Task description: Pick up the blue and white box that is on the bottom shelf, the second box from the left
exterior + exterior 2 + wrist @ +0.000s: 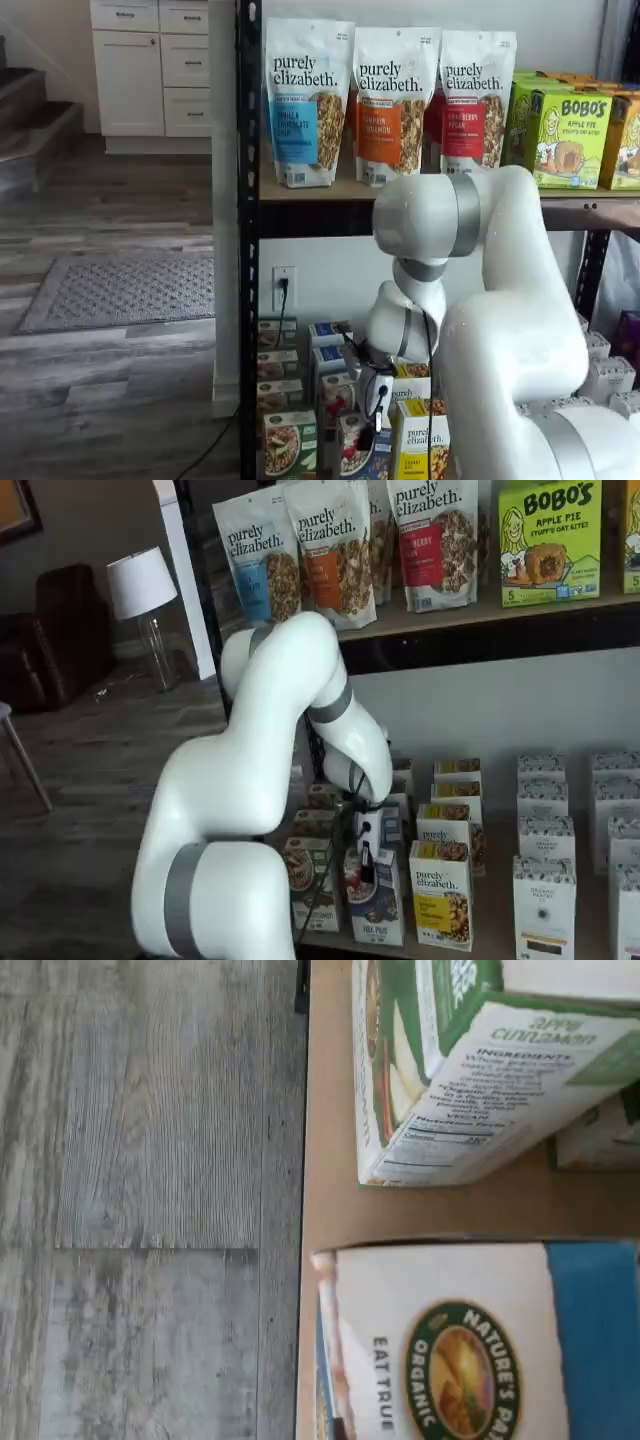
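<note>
Wrist view, box: the blue and white box [470, 1345] fills the near part of the picture, its white top panel with a round green "Nature's Path Organic" seal and a blue band beside it. It sits at the front edge of the bottom shelf [330, 1160], whose tan board shows bare between the cartons.
Wrist view, neighbour: the green-and-white carton [480, 1070] stands just beside it on the same board, apart by a strip of shelf, its ingredients panel facing the camera.
Wrist view, floor: grey wood planks [150, 1200] lie beyond the shelf edge. Just a dark fingertip shows here, at the bottom edge.
Shelf view, pincer: the pincer [372, 425] hangs from the white arm [500, 290] straight over the front box of its column. It reads as closed down on the box top, though the fingers are small and partly hidden.
Shelf view, reason: the arm folds low under the upper tier, likely so the fingers come down from above.
Other shelf view, pincer: the pincer [366, 868] sits on the blue and white box [375, 905], between the green-and-white carton [310, 880] and the yellow "purely elizabeth" carton [440, 890].
Difference: only the wrist camera shows the box top and the gap to its neighbour; only the shelf cameras show more than a tip of the pincer, and the row.
</note>
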`<action>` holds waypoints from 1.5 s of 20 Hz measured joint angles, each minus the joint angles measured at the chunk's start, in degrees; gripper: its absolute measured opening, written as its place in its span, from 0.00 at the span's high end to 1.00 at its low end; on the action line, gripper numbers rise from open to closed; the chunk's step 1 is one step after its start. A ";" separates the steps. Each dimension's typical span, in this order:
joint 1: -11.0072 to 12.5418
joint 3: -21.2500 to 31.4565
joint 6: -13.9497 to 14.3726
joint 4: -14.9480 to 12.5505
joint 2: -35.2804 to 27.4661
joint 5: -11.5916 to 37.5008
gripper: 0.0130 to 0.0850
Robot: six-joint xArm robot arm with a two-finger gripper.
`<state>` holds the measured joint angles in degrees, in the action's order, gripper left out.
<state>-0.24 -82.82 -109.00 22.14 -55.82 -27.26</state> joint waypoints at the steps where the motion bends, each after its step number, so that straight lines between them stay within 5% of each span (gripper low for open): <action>1: -0.01 0.35 0.31 -0.39 0.16 0.41 0.56; 5: 0.02 1.37 1.68 -2.07 0.83 0.54 0.56; 13: -0.48 5.20 0.40 -0.23 3.76 0.09 0.56; 23: -2.27 16.55 -0.52 2.00 11.35 3.55 0.56; 30: -4.03 25.99 3.09 -0.40 18.62 5.76 0.56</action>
<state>-4.27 -56.83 -105.91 21.74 -37.20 -21.49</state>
